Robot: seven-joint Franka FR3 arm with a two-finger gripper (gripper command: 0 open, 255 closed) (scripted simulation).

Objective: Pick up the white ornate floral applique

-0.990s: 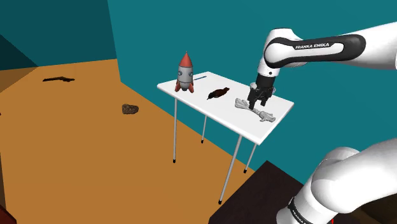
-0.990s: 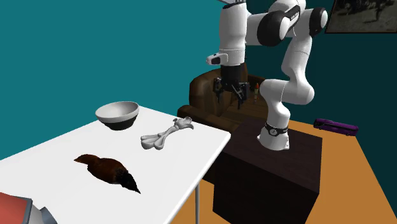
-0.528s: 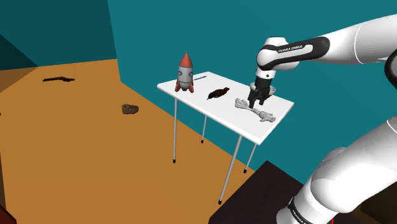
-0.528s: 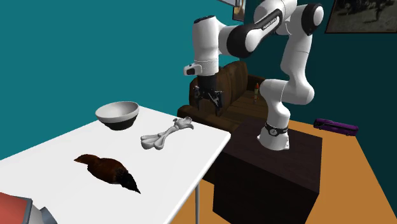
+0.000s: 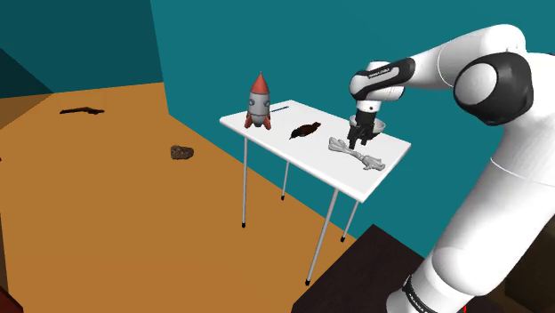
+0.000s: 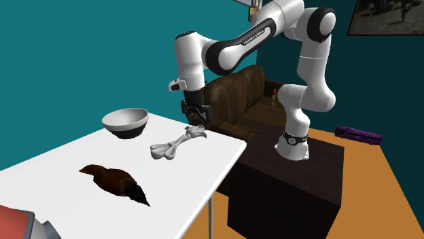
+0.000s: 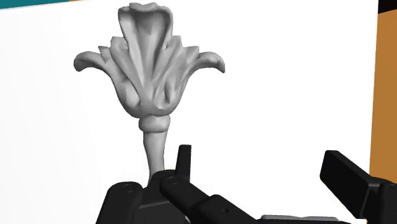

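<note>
Applique [image 6: 178, 144] lies on the table [image 6: 193, 178], bowl [image 6: 126, 122] at its 10 o'clock, second exterior view. We log gripper [image 7: 264, 168] fingers apart.

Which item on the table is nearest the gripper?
The pale grey floral applique: the gripper hovers at its end; the bowl, brown figure and rocket sit farther off.

pale grey floral applique [image 7: 147, 76], flat on table [image 7: 280, 95]

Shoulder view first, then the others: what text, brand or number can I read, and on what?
White lettering on the arm's dark forearm band: too small to read for certain.
No text on the rocket, the bowl or the applique.
</note>
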